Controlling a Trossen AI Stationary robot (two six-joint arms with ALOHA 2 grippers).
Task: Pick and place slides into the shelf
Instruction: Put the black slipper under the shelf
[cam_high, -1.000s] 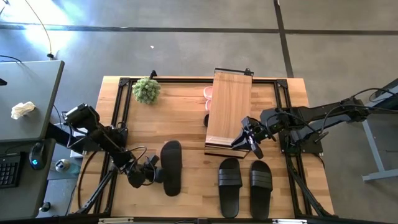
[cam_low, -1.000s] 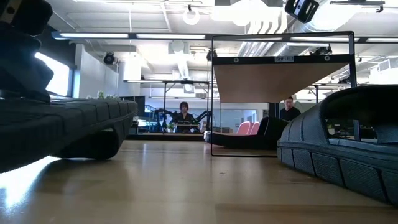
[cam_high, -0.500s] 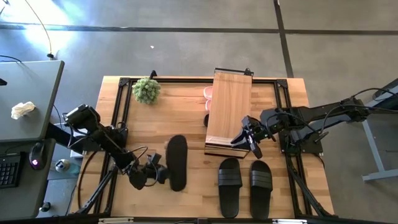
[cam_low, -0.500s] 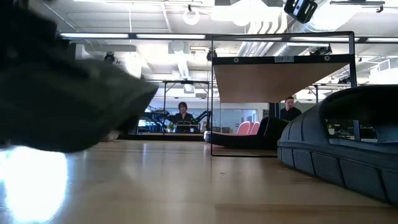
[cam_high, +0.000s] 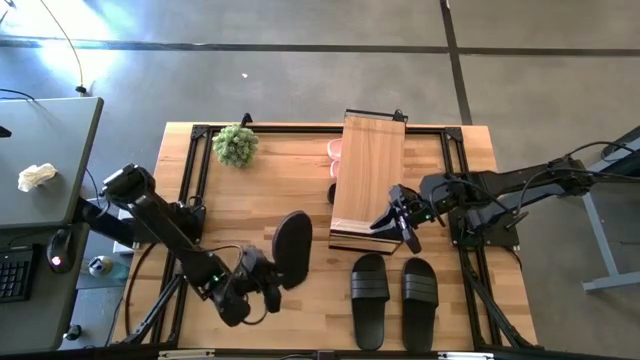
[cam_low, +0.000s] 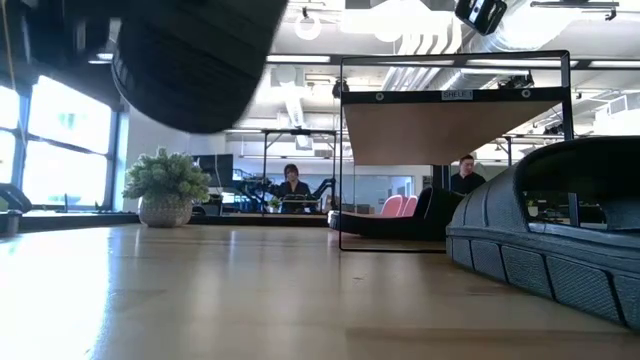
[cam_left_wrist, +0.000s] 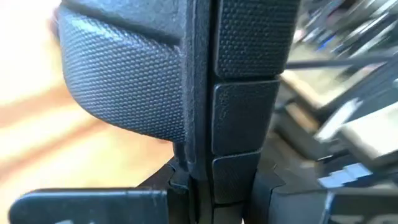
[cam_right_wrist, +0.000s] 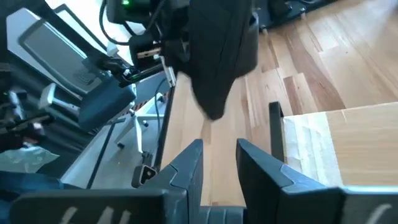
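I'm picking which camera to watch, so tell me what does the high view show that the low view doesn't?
Only the high view shows both arms: the left gripper clamped on the lifted black slide, the right gripper by the shelf's near end, and the shelf's plank top. Only the low view shows the shelf's underside and two people in the room behind. Both show the plant, the shelf and the black pair on the table.

Open-plan robotics lab: polished concrete floor (cam_high: 300, 80), exposed ceiling ducts (cam_low: 440, 30), glass partitions, another robot arm rig (cam_low: 262, 185) mid-background, desk with keyboard (cam_high: 15, 275) at frame left.
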